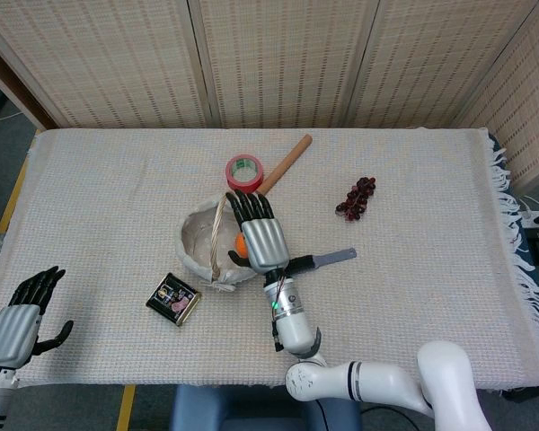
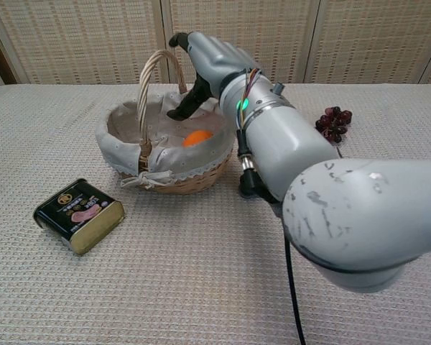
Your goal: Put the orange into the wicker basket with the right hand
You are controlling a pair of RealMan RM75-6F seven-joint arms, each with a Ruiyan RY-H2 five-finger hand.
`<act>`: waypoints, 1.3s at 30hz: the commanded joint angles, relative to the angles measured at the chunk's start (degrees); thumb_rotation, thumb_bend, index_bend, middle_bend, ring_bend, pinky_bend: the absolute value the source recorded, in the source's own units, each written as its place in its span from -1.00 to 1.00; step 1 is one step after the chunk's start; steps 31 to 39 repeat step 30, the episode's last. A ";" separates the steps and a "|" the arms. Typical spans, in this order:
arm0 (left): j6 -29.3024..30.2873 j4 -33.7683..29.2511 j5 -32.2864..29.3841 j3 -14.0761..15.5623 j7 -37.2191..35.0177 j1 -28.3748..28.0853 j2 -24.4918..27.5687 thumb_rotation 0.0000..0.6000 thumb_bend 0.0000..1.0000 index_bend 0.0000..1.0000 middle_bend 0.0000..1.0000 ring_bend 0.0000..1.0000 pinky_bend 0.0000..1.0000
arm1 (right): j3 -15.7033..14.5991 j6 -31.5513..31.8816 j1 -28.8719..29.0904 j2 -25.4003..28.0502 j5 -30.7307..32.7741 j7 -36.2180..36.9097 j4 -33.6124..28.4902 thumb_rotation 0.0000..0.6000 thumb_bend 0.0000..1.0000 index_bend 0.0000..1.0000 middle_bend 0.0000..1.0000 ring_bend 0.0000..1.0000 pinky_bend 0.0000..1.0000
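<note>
Nearest the robot's body, the left hand (image 1: 16, 321) hangs off the near left corner of the surface (image 1: 431, 296), fingers loosely apart and holding nothing, parked clear since the job belongs to the other arm. A little further in lies a dark tin (image 2: 78, 215) on its side, just beside the wicker basket (image 2: 165, 162). The orange (image 2: 197, 137) sits inside that basket on the pale cloth lining, toward the right wall, so the drop looks done. Above it hovers the right hand (image 2: 210, 61), its fingers (image 1: 251, 207) spread and straight, touching nothing; I'd guess it is open so the fruit can settle free. A grey-handled tool (image 1: 328, 259) lies behind the forearm. Farther off are grapes (image 1: 357, 197), a red tape roll (image 1: 244, 171) and a wooden rod (image 1: 284, 165) touching it. A woven cream cloth with a fringed right edge covers the surface, with reed-panel screens (image 1: 278, 63) behind.
</note>
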 commanded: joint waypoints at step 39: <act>1.53 1.18 1.37 0.09 4.12 0.17 -1.39 1.00 -0.31 -1.00 -1.00 -1.00 -0.85 | -38.43 24.20 -44.88 45.13 -33.70 17.68 -12.23 1.00 -0.78 -1.00 -1.00 -1.00 -0.95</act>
